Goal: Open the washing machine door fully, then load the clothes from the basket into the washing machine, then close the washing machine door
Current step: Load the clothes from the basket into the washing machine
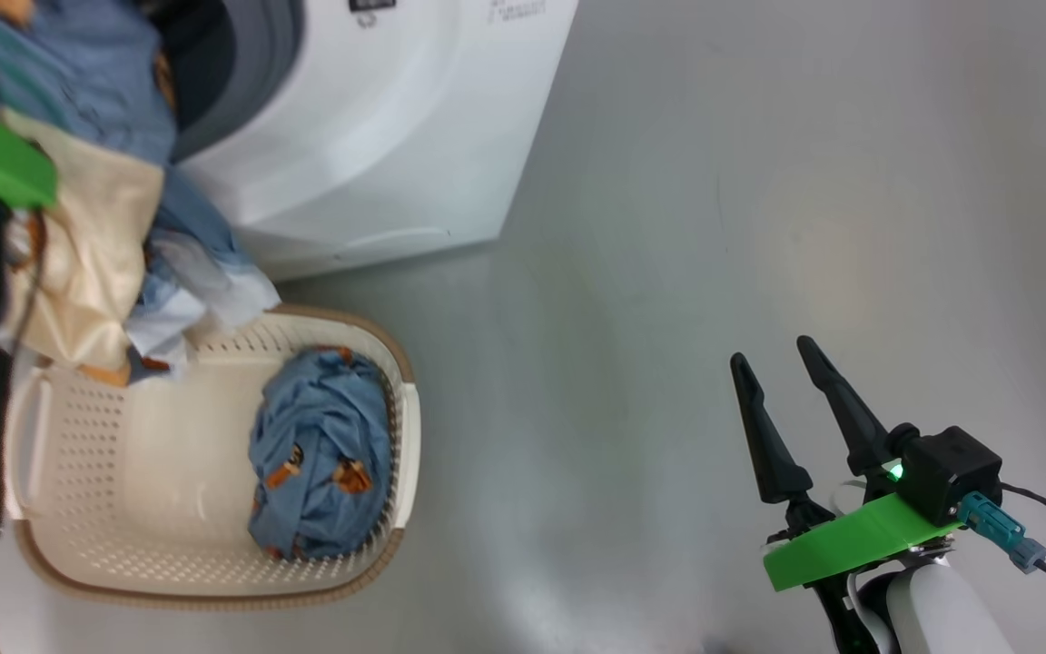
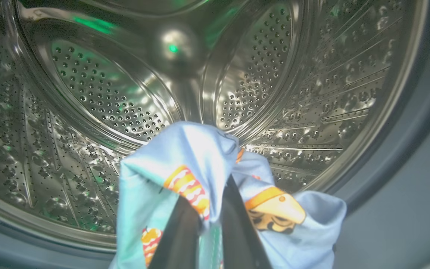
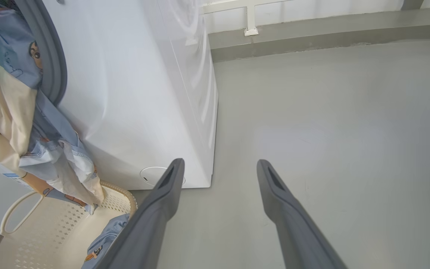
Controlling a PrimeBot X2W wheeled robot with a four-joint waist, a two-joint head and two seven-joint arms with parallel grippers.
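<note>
The washing machine (image 1: 378, 136) stands at eleven o'clock in the head view, the basket (image 1: 123, 490) on the floor (image 1: 668, 272) at eight o'clock with one blue bundle (image 1: 319, 454) against its three o'clock wall. The left gripper (image 2: 207, 190) is clamped on the other garment (image 2: 192, 149) at the drum (image 2: 99, 97) mouth; the right gripper (image 1: 772, 350), at four o'clock, has its jaws apart, empty.

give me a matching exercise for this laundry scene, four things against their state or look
1 left gripper
2 right gripper
3 basket
4 drum

a open, over the grey floor
b steel, perforated
c shut on a blue garment
d holds one blue bundle

Pairs: 1-c, 2-a, 3-d, 4-b
</note>
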